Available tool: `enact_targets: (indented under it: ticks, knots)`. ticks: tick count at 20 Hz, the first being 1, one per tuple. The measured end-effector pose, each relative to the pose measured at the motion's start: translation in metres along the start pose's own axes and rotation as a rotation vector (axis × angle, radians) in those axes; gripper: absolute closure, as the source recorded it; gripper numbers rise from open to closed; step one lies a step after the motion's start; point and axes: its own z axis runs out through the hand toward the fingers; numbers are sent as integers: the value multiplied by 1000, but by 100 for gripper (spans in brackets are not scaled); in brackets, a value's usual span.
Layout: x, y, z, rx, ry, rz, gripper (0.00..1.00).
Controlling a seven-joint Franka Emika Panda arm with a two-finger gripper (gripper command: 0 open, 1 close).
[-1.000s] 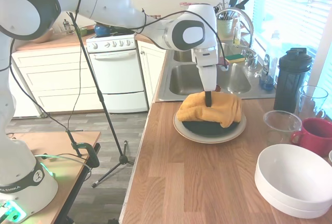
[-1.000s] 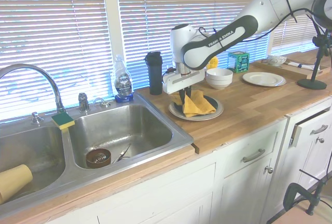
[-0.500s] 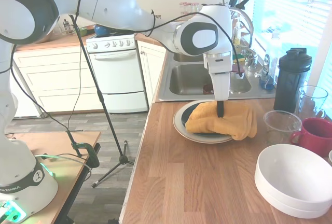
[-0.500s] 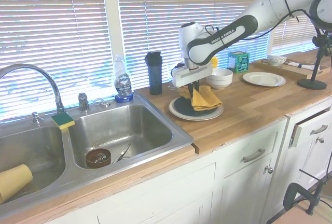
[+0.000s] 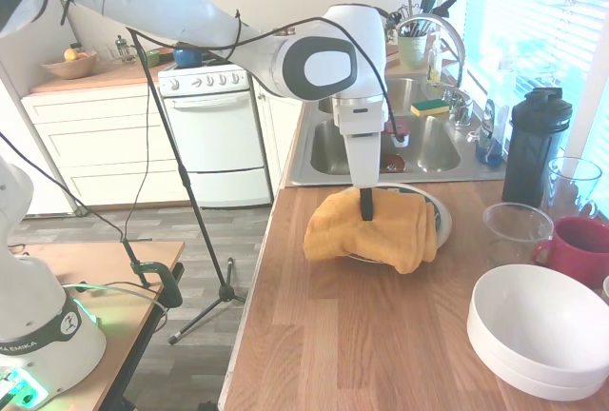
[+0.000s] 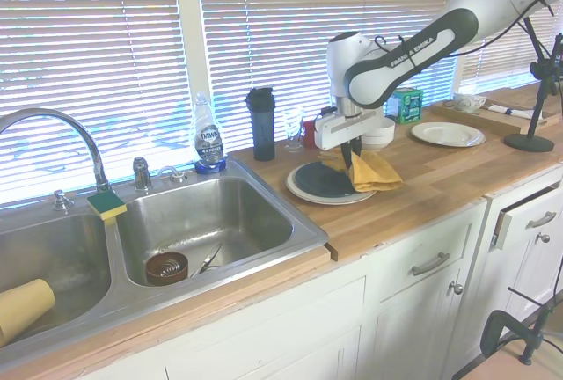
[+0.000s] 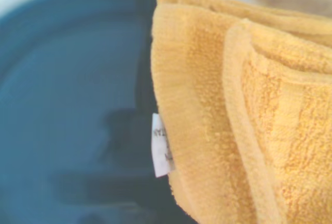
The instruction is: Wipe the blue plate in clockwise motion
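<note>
The folded mustard-yellow terry cloth [image 5: 373, 228], which a second ago lay across the far side of the plates and half a second ago had swung toward the frame's right, now hangs over their near-left edge in the first exterior view, so the sweep looks to be partway round one circle. The dark two-finger gripper [image 5: 366, 205] is clenched on that cloth, pressing it down. The round, glossy navy-teal blue plate [image 6: 322, 179] sits stacked on a larger cream-white rimmed plate [image 6: 310, 196] at centre frame in the second exterior view, most of its face now uncovered. Both rest on a pale wooden butcher-block countertop [image 5: 362, 335], with a double stainless steel sink [image 6: 202, 222] at lower left below slatted white window blinds [image 6: 97, 46].
</note>
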Motion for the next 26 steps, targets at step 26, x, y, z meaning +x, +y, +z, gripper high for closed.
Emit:
enact_targets:
  ticks: [26]
  knots:
    - [69,103,-90,159,-64,62,100]
